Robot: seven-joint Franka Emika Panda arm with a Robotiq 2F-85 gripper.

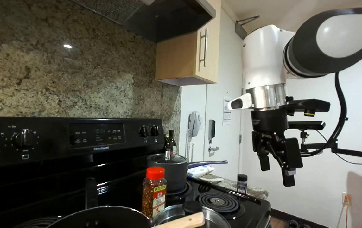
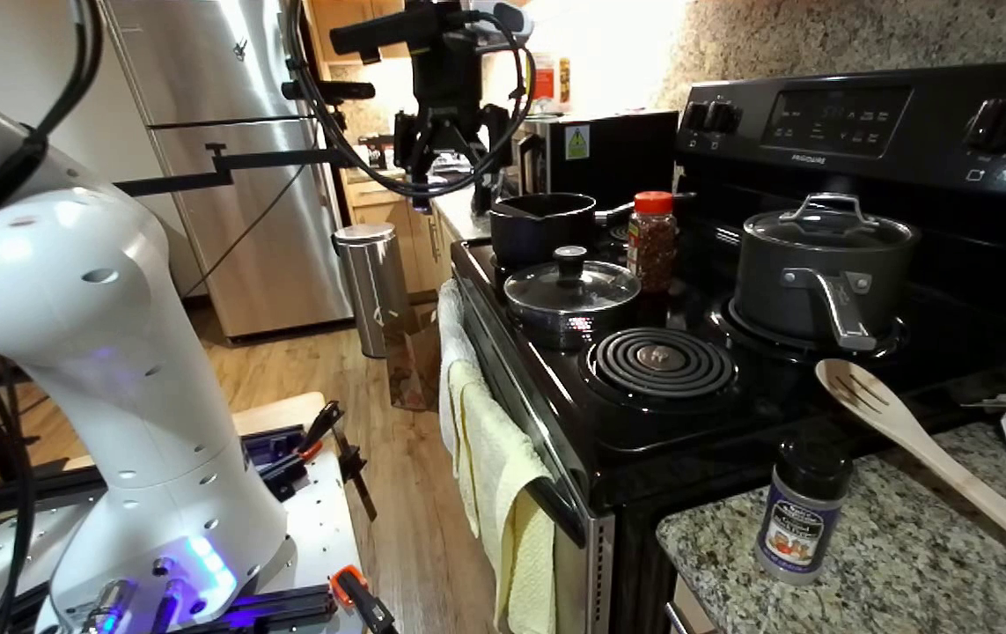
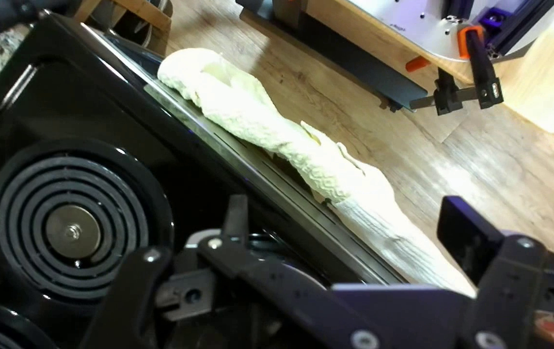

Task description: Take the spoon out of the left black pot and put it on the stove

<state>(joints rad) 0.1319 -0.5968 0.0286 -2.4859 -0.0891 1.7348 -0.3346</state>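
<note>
The wide black pot with a thin shiny rim (image 1: 101,218) is cut off by the bottom edge in an exterior view; it also shows at the far front of the stove (image 2: 542,242). A light tan wooden handle (image 1: 187,220), likely the spoon's, pokes up beside that rim; its bowl is out of view, and I cannot tell whether it lies in the pot. The stove (image 1: 250,205) is glossy black and also shows in the wrist view (image 3: 184,165). My gripper (image 1: 276,174) hangs in the air near the stove's front edge. Its jaws (image 3: 349,220) are wide apart and empty.
A glass-lidded pan (image 2: 573,304), a red-capped jar (image 2: 652,242) and a lidded grey saucepan (image 2: 824,282) stand on the stove. A slotted wooden spoon (image 2: 934,453) and a black-capped jar (image 2: 802,519) are at the counter. Towels (image 3: 277,131) hang in front. A range hood (image 1: 174,19) is overhead.
</note>
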